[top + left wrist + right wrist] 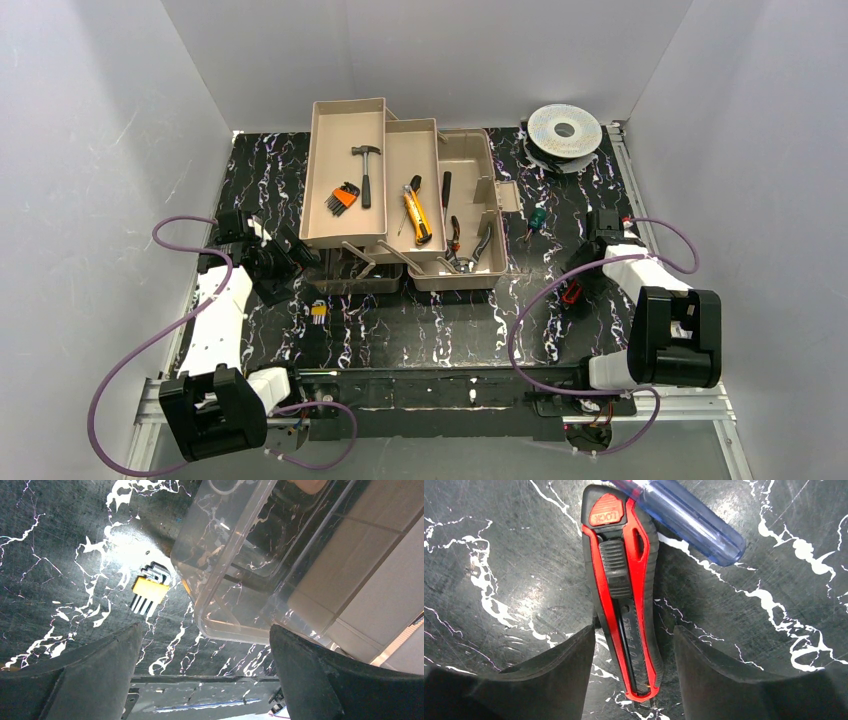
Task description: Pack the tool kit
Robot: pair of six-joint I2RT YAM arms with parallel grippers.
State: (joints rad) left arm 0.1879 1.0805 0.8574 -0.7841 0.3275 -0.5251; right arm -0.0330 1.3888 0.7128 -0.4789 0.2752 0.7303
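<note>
Step in hand: pick-up of the red knife, which lies on the table at 4 o'clock from the open toolbox, its end touching a blue screwdriver. The right gripper straddles it, jaws closing; the left gripper hangs fully spread beside the toolbox. The next move likely calls for gripping the knife body and carrying it toward 10 o'clock.

The blue see-through screwdriver handle runs off the top edge, hiding its metal end. The print on the red and black sliding knife includes the word LOCK. The clear brownish toolbox lid is cut off at the top. From above, a small green thing is too tiny to name.
</note>
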